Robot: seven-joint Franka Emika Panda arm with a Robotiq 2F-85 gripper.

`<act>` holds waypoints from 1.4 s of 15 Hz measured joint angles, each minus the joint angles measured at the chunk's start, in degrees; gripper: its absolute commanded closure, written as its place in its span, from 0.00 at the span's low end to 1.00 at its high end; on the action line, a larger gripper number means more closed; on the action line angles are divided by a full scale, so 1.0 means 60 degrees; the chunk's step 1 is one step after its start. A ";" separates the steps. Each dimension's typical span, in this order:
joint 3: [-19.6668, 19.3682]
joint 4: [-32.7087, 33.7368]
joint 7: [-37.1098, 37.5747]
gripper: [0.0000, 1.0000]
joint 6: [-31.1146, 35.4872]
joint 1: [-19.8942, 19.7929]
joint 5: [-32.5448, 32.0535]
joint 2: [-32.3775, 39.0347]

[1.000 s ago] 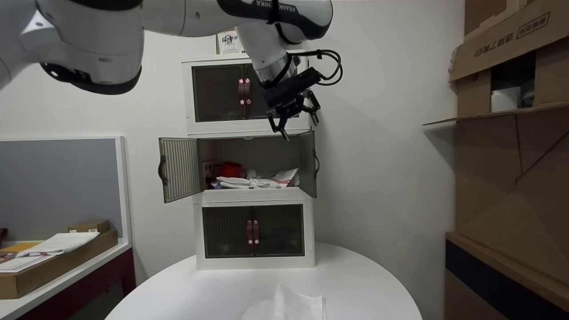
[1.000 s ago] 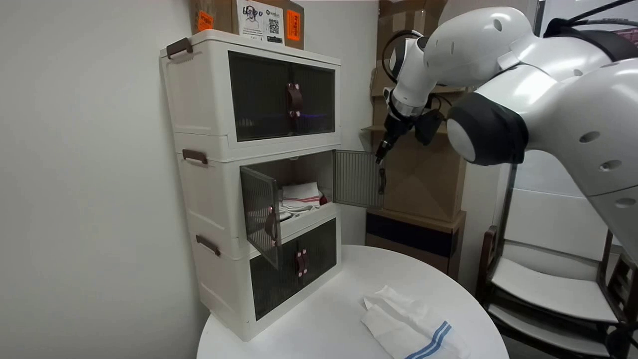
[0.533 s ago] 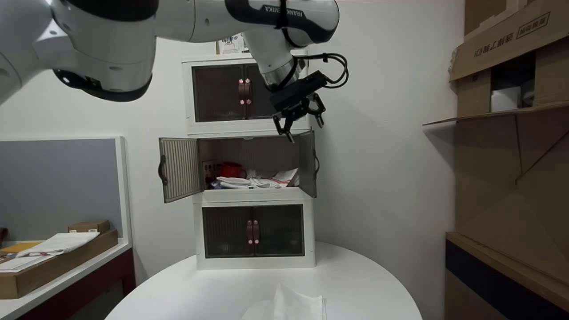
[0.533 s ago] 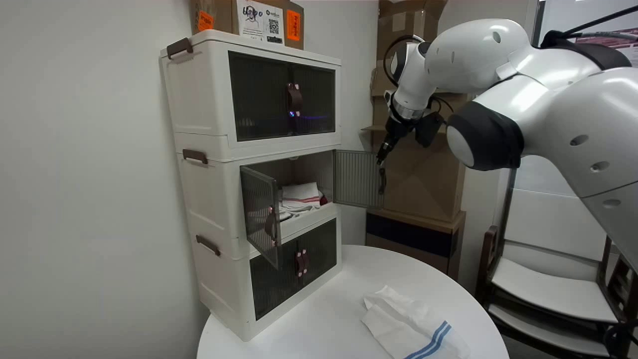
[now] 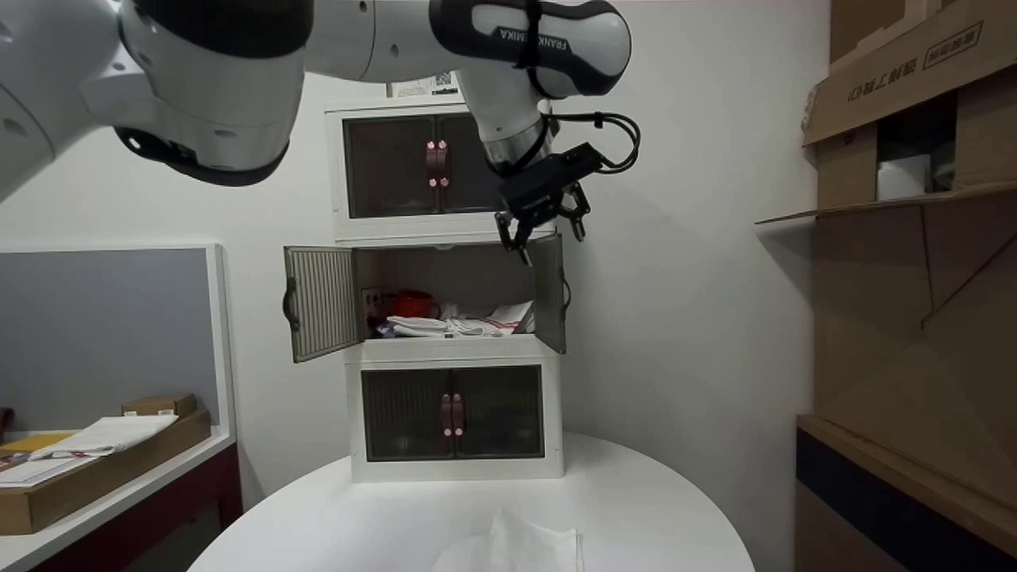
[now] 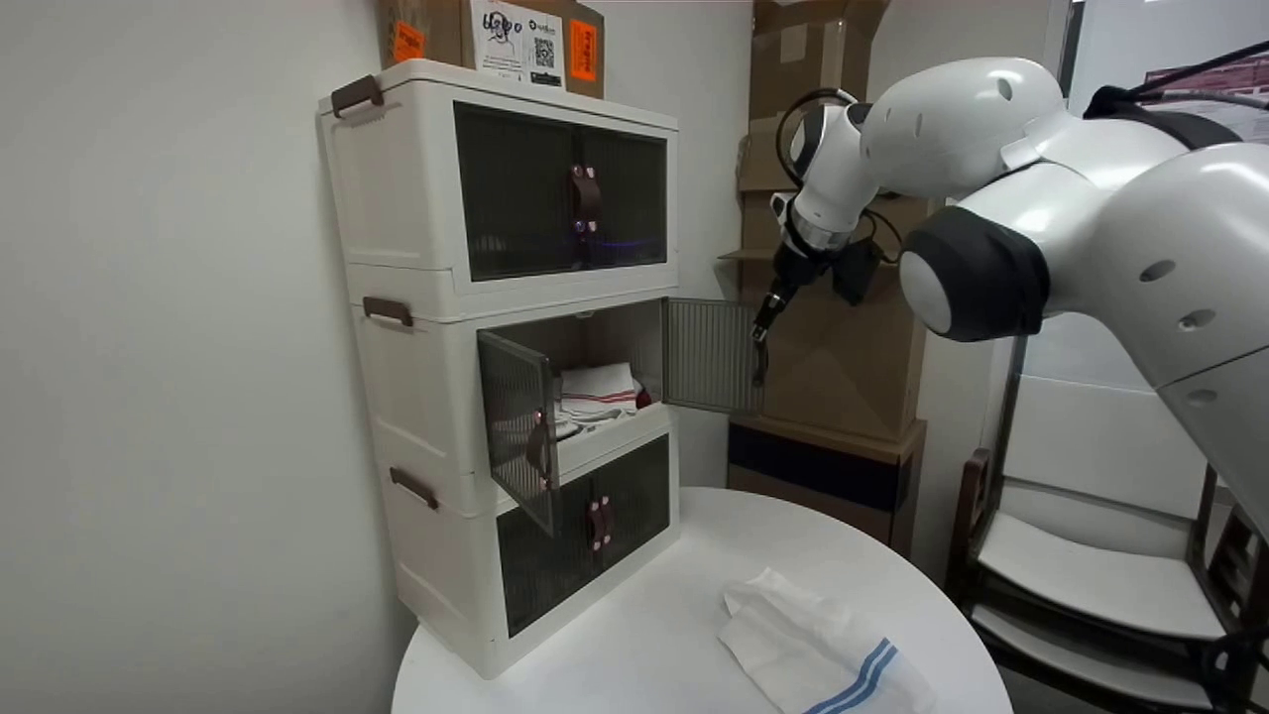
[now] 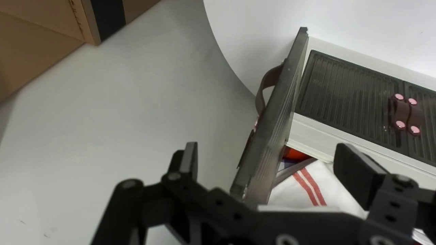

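Cabinet door (image 5: 550, 298) near and mostly below the wide-spread gripper (image 5: 554, 248)

The rounded white arm (image 6: 1081, 213) has black joint covers (image 6: 991, 268), FRANKA EMIKA lettering (image 5: 552, 42), a silver metal collar (image 5: 512, 147), looping black cables (image 5: 636, 141) and a black screw-dotted gripper (image 7: 267, 160).

Ribbed grey door (image 7: 274, 126) — wide open, upright

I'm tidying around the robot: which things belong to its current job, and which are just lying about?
Likely in the job, judging by nearness:
open, empty pincer
open cabinet door nearest it

Apparently just lying about:
blue-striped towel on the table
red cup inside the cabinet
orange-labelled cardboard box
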 measured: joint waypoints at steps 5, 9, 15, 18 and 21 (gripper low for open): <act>0.0944 -0.0324 -0.0969 0.00 0.0004 -0.0355 -0.0002 -0.0043; 0.1585 -0.0646 -0.1627 0.00 0.0006 -0.0281 -0.0003 -0.0273; 0.1708 -0.1071 -0.2119 0.00 0.0007 0.0551 -0.0003 -0.0879; 0.1717 -0.1174 -0.2239 0.00 0.0007 0.1056 -0.0004 -0.1149; 0.1736 -0.1334 -0.2350 0.00 0.0007 0.1632 -0.0004 -0.1290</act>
